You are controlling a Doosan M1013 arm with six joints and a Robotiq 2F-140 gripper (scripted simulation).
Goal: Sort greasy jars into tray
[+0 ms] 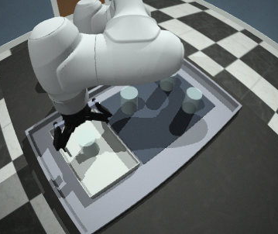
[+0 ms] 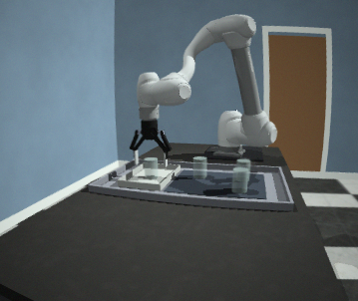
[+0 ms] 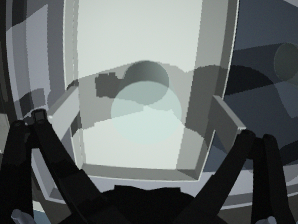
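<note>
Dark table (image 1: 231, 174) (image 2: 143, 234) under the work. Step: releasing one jar (image 1: 88, 143) (image 2: 151, 168) (image 3: 146, 112) into the tray (image 1: 116, 180) (image 2: 143, 184) (image 3: 140, 172). Fingers (image 1: 83, 133) (image 2: 151, 158) spread wide, holding nothing; jar upright between them, apart from both. Three jars stand beyond, on the mat (image 1: 138, 135) (image 2: 192, 185) (image 3: 260, 30). Next, probably: lift straight up, avoid brushing it.

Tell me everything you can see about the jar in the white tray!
The jar is a small round cylinder, pale green and see-through, like glass. It looks upright inside the tray, toward one end, with a round top facing up. The hand is wide open around it, with a gap on each side, so the fingers don't touch it. I can't tell whether it's greasy.
</note>
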